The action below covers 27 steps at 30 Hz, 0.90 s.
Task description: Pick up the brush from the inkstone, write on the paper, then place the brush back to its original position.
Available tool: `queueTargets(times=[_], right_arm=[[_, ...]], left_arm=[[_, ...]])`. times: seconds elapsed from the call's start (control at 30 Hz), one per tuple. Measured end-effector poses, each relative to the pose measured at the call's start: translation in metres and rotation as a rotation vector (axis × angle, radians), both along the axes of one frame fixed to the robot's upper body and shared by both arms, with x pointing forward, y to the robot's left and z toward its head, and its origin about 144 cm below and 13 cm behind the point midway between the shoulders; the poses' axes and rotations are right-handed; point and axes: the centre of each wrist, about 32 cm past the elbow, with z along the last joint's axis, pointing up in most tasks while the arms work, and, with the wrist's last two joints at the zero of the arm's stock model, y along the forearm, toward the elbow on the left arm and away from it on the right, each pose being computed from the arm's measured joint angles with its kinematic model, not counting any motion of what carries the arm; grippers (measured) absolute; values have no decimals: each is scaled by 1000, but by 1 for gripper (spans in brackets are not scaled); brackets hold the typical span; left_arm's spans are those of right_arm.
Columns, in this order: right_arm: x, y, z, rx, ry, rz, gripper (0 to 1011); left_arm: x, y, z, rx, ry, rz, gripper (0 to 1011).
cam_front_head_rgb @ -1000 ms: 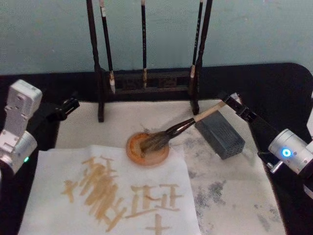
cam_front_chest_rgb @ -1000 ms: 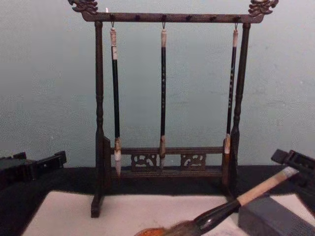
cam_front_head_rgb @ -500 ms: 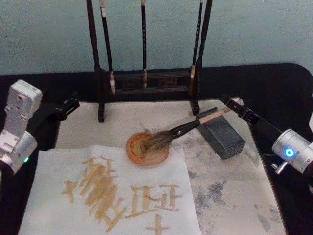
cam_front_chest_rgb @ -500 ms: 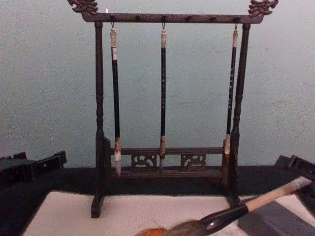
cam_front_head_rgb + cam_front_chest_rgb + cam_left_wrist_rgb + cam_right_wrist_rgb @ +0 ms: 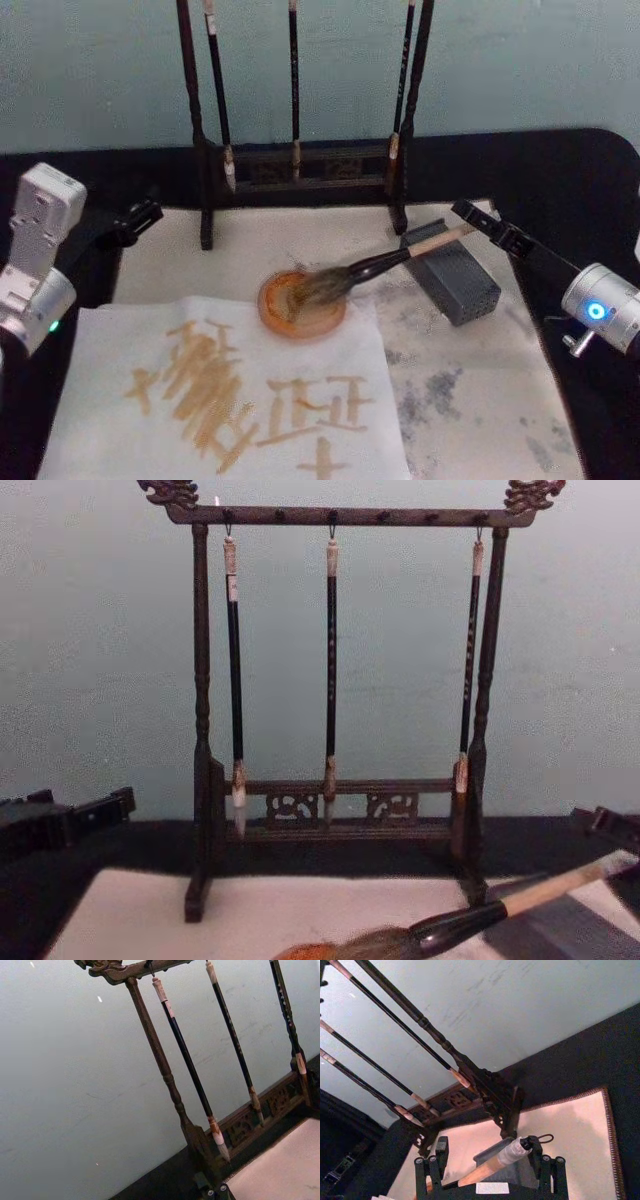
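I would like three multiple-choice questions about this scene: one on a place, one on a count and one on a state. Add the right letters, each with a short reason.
1. Where does the bristle head of the brush lie?
A. in the orange dish
B. on the written paper
C. on the rack's base

2. How many thin brushes hang on the wooden rack?
A. two
B. three
C. five

3. How is the right hand?
A. shut on the handle, lifting it
B. open, with the handle's end between its fingers
C. shut, resting on the paper

Answers:
1. A: the bristles lie in the orange dish, while the handle leans on the grey block.
2. B: three thin brushes hang from the bar of the wooden rack.
3. B: the right hand shows a gap on one side of the handle.

The left hand sits idle at the table's left edge.
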Motion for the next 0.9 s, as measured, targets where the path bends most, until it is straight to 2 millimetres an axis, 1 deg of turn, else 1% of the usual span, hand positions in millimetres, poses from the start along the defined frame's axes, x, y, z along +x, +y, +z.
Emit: queueTargets(times=[0.5, 0.9], right_arm=[[-1, -4, 1, -53, 29, -25, 1006], [-1, -10, -3, -66, 41, -47, 1006]], left_arm=[[0, 0, 0, 0, 0, 0, 1000], [0, 0, 0, 0, 0, 0, 1002]])
